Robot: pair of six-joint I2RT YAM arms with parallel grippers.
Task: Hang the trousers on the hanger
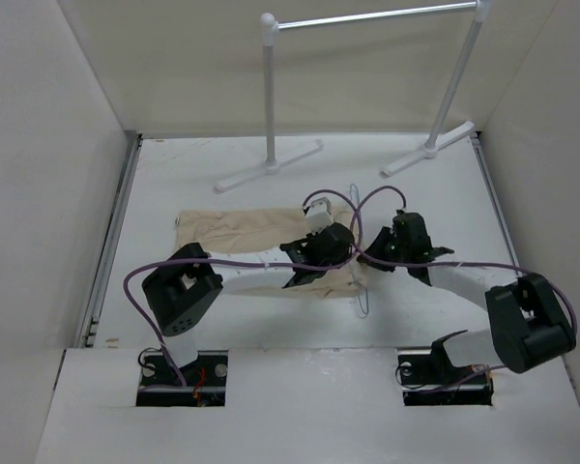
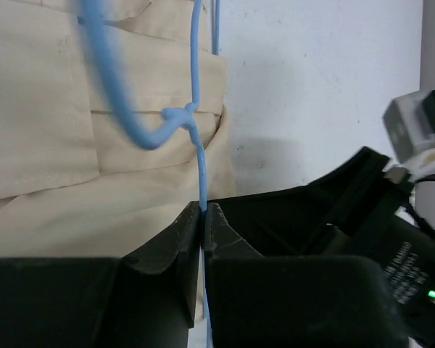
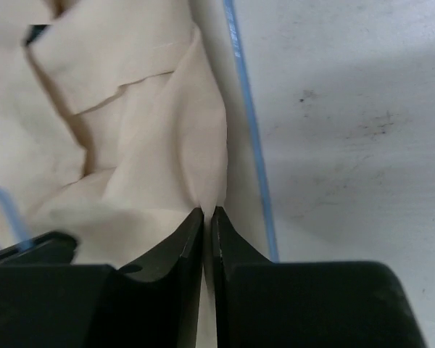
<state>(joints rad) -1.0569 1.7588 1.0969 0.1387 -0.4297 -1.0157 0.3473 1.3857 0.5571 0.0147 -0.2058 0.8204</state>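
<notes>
My left pincer (image 2: 203,212): clenched on the hanger (image 2: 197,156) wire, trousers (image 2: 43,138) just beyond. My right pincer (image 3: 208,214): clenched on a trousers fold, hanger wire alongside.

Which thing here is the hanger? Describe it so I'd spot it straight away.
On the white table, find the beige trousers in the middle. The hanger is the thin pale-blue wire along their right edge, its stem pinched in the left pincer. It is far slimmer than the white rack behind and the purple cables.
</notes>
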